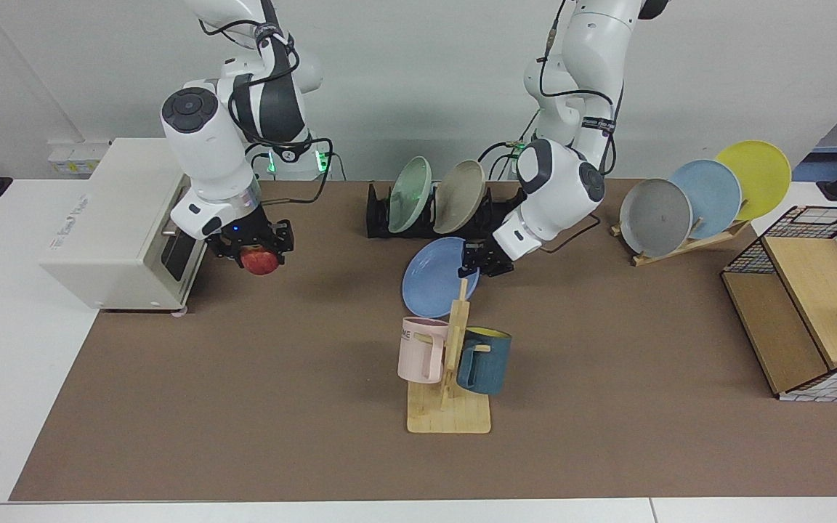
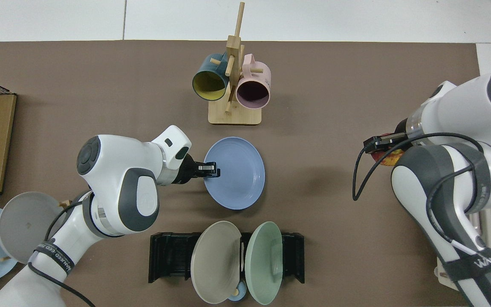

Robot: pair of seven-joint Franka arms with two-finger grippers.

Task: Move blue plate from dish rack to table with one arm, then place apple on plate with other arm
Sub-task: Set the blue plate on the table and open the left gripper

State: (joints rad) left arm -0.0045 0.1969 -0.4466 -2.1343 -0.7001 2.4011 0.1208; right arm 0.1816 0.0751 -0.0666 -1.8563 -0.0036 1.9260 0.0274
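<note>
Now the blue plate (image 1: 434, 277) is lowered toward the table (image 1: 607, 349) by the left gripper (image 1: 478, 262).
Its rim is pinched; it is best levelled before release, clear of the mug tree (image 1: 451, 363); the apple (image 1: 260, 261) is clamped in the right gripper (image 1: 255, 250).

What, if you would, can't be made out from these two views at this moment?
- Whether the blue plate touches the table: the facing view shows it tilted in the left hand, its lower rim behind the mug stand; the top view gives no height.
- Most of the apple in the top view: the right hand and its arm cover it.
- The small object under the rack's plates, top view: mostly covered.
</note>
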